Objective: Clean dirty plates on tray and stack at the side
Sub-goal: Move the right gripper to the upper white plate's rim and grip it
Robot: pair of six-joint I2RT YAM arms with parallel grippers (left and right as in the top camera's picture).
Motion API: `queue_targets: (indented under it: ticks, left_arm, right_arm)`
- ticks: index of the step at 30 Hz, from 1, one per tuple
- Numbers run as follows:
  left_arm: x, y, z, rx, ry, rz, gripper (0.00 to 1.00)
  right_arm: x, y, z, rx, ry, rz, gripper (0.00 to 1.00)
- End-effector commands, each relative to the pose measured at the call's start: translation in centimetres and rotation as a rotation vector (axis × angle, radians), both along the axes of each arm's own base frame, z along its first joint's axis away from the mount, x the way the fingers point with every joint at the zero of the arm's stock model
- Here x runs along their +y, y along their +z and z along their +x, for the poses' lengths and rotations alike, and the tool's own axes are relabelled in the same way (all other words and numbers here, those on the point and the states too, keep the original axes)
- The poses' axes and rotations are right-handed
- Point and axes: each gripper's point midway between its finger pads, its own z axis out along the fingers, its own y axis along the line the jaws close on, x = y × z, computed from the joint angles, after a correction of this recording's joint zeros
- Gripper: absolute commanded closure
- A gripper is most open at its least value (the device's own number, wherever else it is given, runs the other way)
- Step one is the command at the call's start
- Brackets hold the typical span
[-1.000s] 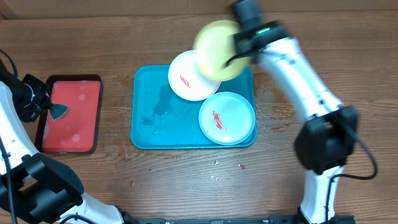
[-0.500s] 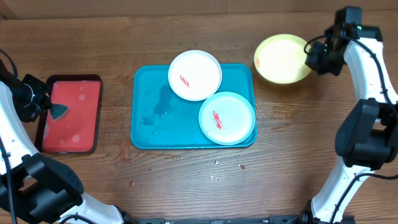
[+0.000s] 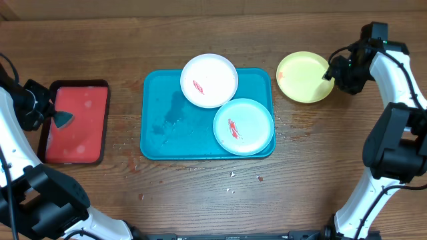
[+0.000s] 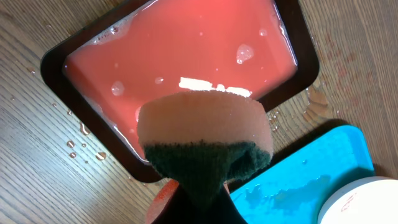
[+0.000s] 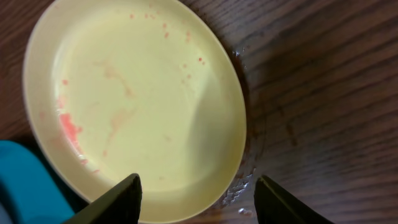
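The wooden tabletop (image 3: 200, 200) carries the teal tray (image 3: 160, 143) in the middle, its long axis running across between the two arms. The smaller red tray (image 3: 80, 83), holding pink soapy water, lies well apart on the left arm's side.

Two dirty plates lie on the teal tray. The white plate (image 3: 209, 81) sits at the far edge and overhangs the rim. The aqua plate (image 3: 243, 127) is in the near corner on the right arm's side. Each shows a red smear, and their rims meet. The yellow-green plate (image 3: 303, 77) lies flat on the tabletop just beside the teal tray's far right corner, with faint red traces on its face.

The left gripper (image 3: 53, 115) hangs over the red tray, its fingers clamped on a sponge (image 4: 205, 134). The right gripper (image 5: 199, 199) sits at the yellow-green plate's outer edge, its fingers (image 5: 121, 196) spread wide and gripping nothing.

The next pick is probably one of the two smeared plates. Both lie toward the left arm's side of the right fingers, beyond the yellow-green plate. The aqua plate is the nearer one, and the right arm is closer to both plates than the left arm.
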Motion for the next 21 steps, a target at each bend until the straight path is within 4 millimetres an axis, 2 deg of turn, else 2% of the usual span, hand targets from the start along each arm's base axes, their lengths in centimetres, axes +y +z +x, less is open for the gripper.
queue_targets:
  ticks: [1,3,6,9,11,15,21]
  left_arm:
    - [-0.1,0.7,0.3,-0.027,-0.005,0.005,0.96]
    - [-0.1,0.7,0.4,-0.027,-0.005,0.005,0.96]
    - [-0.2,0.7,0.5,-0.030,-0.011,0.007,0.96]
    - [-0.6,0.7,0.8,-0.031,-0.023,0.009,0.96]
    - [-0.9,0.8,1.0,-0.033,-0.047,0.012,0.95]
    - [-1.7,0.8,1.5,-0.035,-0.091,0.019,0.96]
    - [-2.5,0.8,2.1,-0.040,-0.120,0.022,0.96]
  right_arm:
    - [1.9,6.7,2.6,-0.177,0.068,0.044,0.39]
    - [5.1,9.3,3.6,-0.274,0.210,0.123,0.38]
    - [10.0,11.5,5.1,-0.401,0.374,0.185,0.24]
    - [13.4,11.3,6.9,-0.462,0.443,0.116,0.14]
    - [16.1,10.3,7.8,-0.480,0.487,0.050,0.08]
    - [21.3,7.0,8.8,-0.478,0.555,-0.076,0.08]
    - [26.0,1.6,9.2,-0.456,0.625,-0.198,0.07]
